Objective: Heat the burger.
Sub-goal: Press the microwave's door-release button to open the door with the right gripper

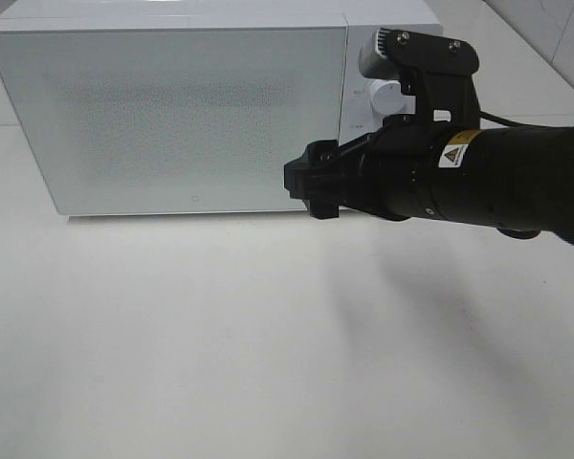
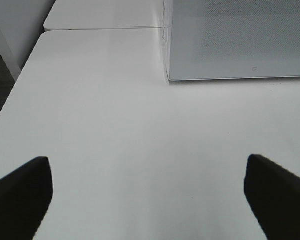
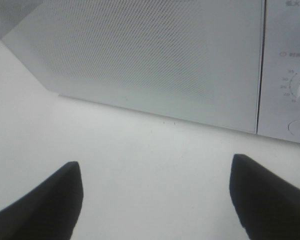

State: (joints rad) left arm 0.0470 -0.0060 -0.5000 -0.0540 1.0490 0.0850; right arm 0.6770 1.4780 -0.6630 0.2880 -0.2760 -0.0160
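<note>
Quick rundown from us. The white microwave (image 1: 172,115) sits across the upper half of the high view with its door shut, and the control panel (image 1: 368,110) with a white knob (image 1: 386,96) is on its right side. It stands on a plain white table (image 1: 172,335).

The right gripper (image 1: 308,187) comes in from the right edge of the high view on its black arm. It points left and hangs over the table, just in front of the lower right corner of the door. In its own wrist view we see both fingers (image 3: 50,200) down in the lower corners of the frame. They're spread wide, with only bare tabletop between them and the mesh door straight ahead.

The left gripper (image 2: 150,197) looks the same in its wrist view, with the jaws wide and nothing in them. The microwave's corner is in the upper right of that frame.

As for the burger, we can't tell where it is, since no view shows it.
</note>
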